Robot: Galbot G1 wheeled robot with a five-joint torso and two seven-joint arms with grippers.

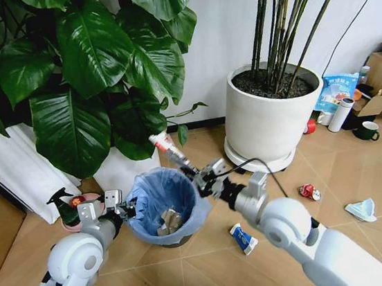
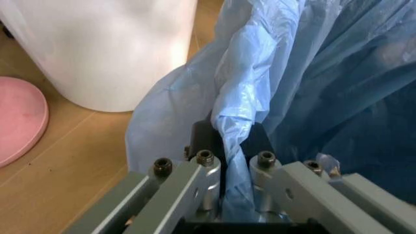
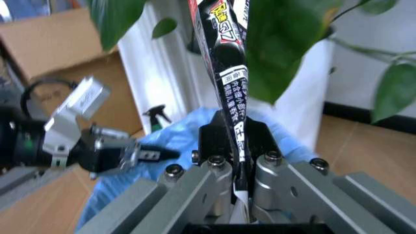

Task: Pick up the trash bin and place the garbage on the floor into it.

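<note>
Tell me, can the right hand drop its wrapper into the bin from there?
Probably yes. The right hand, shut on the wrapper, sits at the rim of the bin, which the left hand grips; its mouth is open.

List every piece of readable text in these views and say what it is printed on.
No text can be quoted with confidence.
Black wrapper clamped in the right gripper: white East Asian characters run down it, too blurred to transcribe.
Blue and white bag on the floor beside the white plant pot: print too small to read.
Small blue and white packet on the floor: print too small to read.
Trash bin, gripped by the left gripper: no lettering.
</note>
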